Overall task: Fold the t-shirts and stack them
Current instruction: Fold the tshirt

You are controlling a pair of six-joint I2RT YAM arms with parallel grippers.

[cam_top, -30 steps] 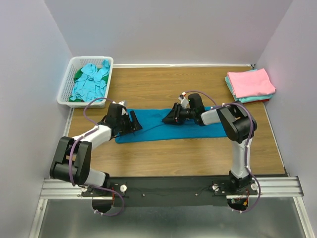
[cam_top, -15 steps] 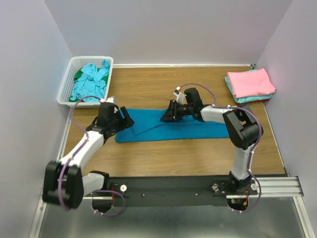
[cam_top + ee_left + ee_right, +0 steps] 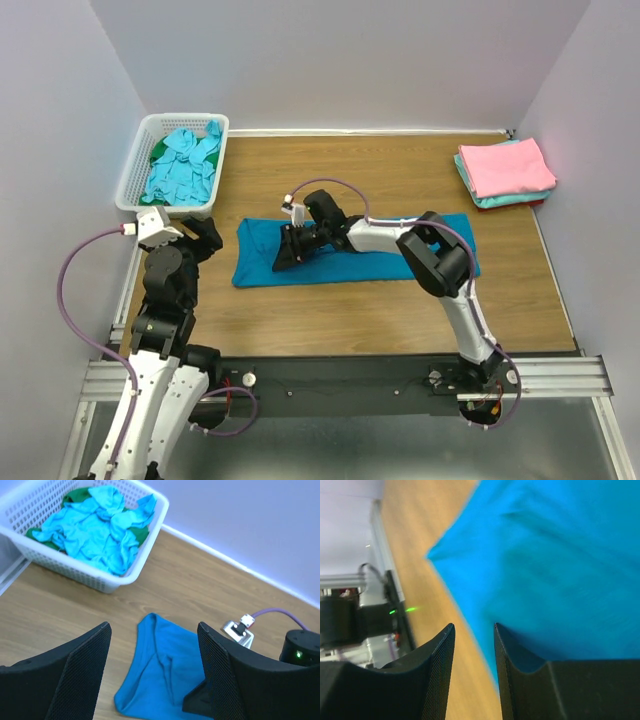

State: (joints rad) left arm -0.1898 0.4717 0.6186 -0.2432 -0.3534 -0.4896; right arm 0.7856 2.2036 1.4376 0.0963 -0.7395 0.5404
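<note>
left gripper (image 3: 152, 626): wide open, holding nothing, up off the table
right gripper (image 3: 473, 627): fingers just a narrow gap apart, nothing pinched, sitting low on the blue shirt (image 3: 262, 262)
blue shirt: flat strip under the right gripper, to the right of the left one
basket (image 3: 135, 170): just beyond the left gripper, crumpled shirts (image 3: 95, 530) inside

From above, the right gripper (image 3: 284, 256) hides part of the teal-blue t-shirt (image 3: 256, 265), so whether its fingertips touch the cloth cannot be told. In the right wrist view the cloth is blurred and runs off the top and right edges. The left wrist view cuts that shirt off at the bottom. In the basket (image 3: 127, 185) the green t-shirt (image 3: 77, 494) lies mostly buried under turquoise t-shirts (image 3: 95, 530). Beneath the pink t-shirt (image 3: 505, 165), the stacked t-shirts (image 3: 495, 199) show only edges.
</note>
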